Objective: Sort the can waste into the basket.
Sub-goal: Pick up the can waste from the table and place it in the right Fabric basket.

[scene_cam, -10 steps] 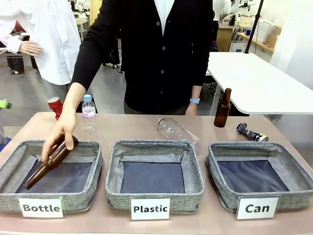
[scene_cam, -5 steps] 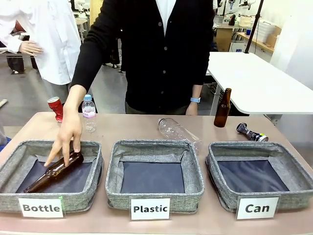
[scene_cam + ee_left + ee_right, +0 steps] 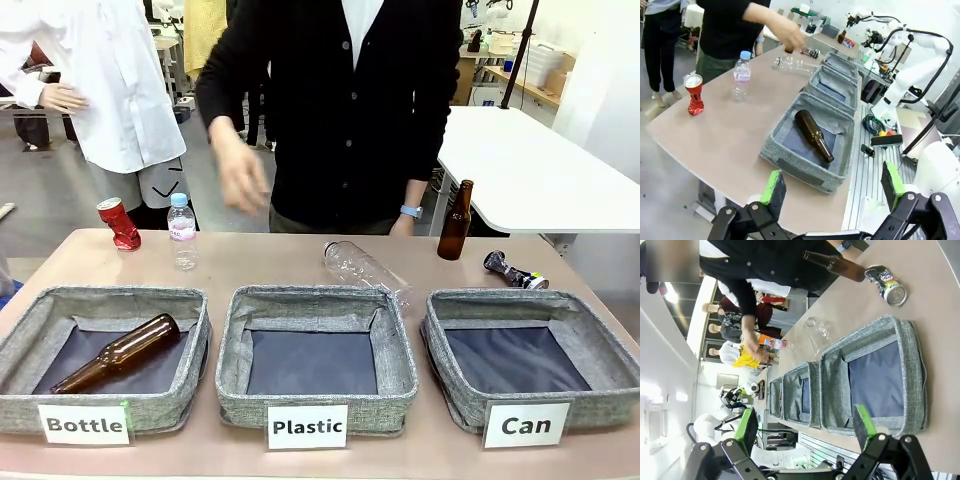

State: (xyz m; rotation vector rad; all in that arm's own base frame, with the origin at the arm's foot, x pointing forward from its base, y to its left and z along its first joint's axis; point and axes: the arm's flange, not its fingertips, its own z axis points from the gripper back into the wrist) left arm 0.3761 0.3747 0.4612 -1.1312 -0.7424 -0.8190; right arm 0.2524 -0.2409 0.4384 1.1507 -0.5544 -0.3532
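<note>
- Can basket (image 3: pixel 600 405): grey fabric with a dark lining. Its white front label (image 3: pixel 526 425) reads "Can", and there is nothing inside.
- Two matching baskets stand in a row to its left. The "Plastic" basket (image 3: pixel 240 400) is next to it, and the "Bottle" basket (image 3: pixel 160 405) is farther off with a brown bottle (image 3: pixel 118 352) lying in it.
- Dark can (image 3: pixel 515 272): crushed, lying on the bench (image 3: pixel 280 255) just behind the Can basket's far rim.
- Red can (image 3: pixel 119 222): crushed and upright, well apart from the Can basket at the opposite far end of the bench.
- Behind the Can basket's far-left corner stands an upright brown bottle (image 3: pixel 456 221). Farther left lie a clear bottle (image 3: pixel 362 268) on its side and an upright water bottle (image 3: pixel 182 231) whose print is too small to read.
- The person's hand (image 3: pixel 240 175) is raised in the air, well to the left of the Can basket.
- Robot's left hand (image 3: pixel 833 185) and robot's right hand (image 3: pixel 806 426): fingers spread wide, holding nothing. The right one is off past the right end of the Can basket.
</note>
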